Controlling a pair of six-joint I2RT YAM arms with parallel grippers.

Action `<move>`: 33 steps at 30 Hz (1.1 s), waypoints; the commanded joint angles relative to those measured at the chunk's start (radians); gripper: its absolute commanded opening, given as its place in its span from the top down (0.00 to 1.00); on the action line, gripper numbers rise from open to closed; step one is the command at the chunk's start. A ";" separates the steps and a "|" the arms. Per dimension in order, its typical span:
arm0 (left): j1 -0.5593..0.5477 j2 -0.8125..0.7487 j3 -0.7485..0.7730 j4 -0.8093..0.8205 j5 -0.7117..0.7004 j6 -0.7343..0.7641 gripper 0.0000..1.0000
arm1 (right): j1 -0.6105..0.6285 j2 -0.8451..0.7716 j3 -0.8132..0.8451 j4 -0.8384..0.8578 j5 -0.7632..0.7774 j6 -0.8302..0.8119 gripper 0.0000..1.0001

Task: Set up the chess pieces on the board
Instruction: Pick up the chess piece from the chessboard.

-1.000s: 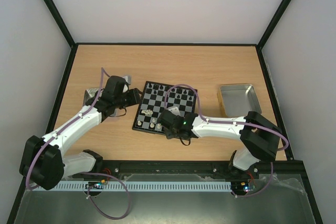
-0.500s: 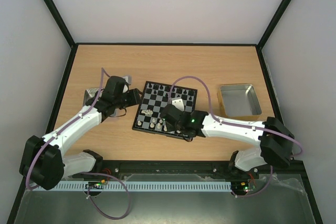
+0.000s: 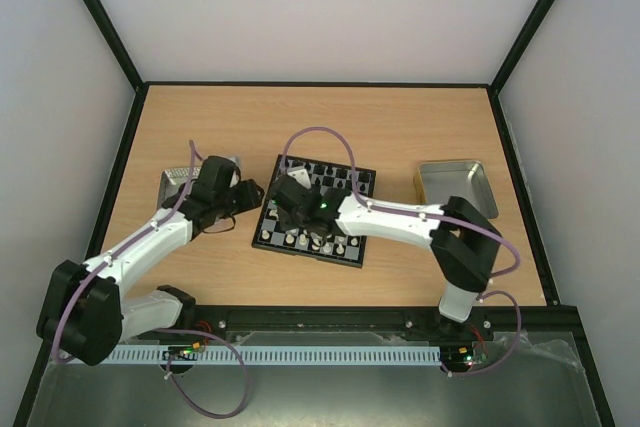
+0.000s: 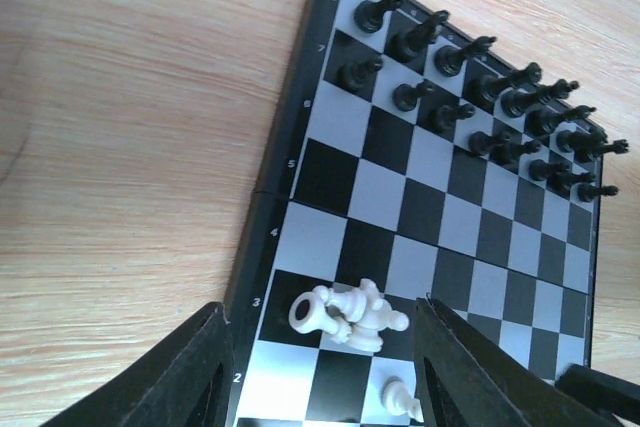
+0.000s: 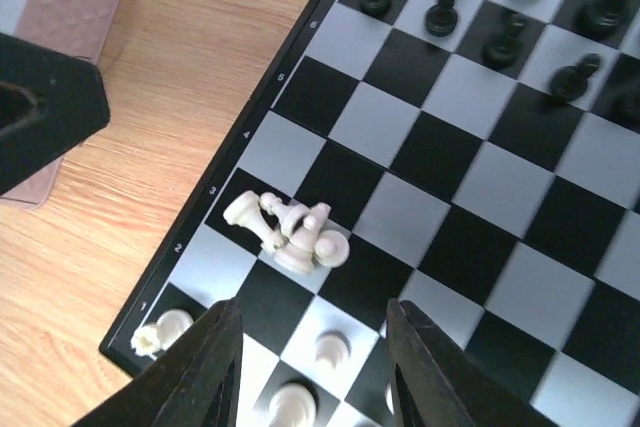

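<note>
- Right arm has swung left across the board (image 4: 430, 207) in the last second, so the right hand (image 5: 310, 307) now hangs over its near-left squares.
- Left hand (image 4: 320, 307) has backed off a touch and sits at the board's left edge, partly over the wooden worktop (image 3: 400, 127).
- Both hands are spread wide with nothing pinched in either.
- Little heap of toppled white pieces (image 5: 290, 230) lies on the third row by the left edge, right below both hands.
- A few more white ones (image 5: 330, 349) stand on the near rows.
- Black pieces (image 4: 413, 95) stand lined up on the two far rows.
</note>
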 commanded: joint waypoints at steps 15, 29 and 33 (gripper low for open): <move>0.053 0.004 -0.043 0.041 0.032 0.003 0.49 | -0.050 0.242 0.141 0.021 -0.047 -0.070 0.81; 0.057 0.008 -0.045 0.043 0.047 0.006 0.49 | -0.055 0.277 0.147 0.016 -0.036 -0.085 0.89; 0.059 0.002 -0.046 0.041 0.040 0.001 0.49 | -0.055 0.263 0.149 0.007 0.036 -0.082 0.93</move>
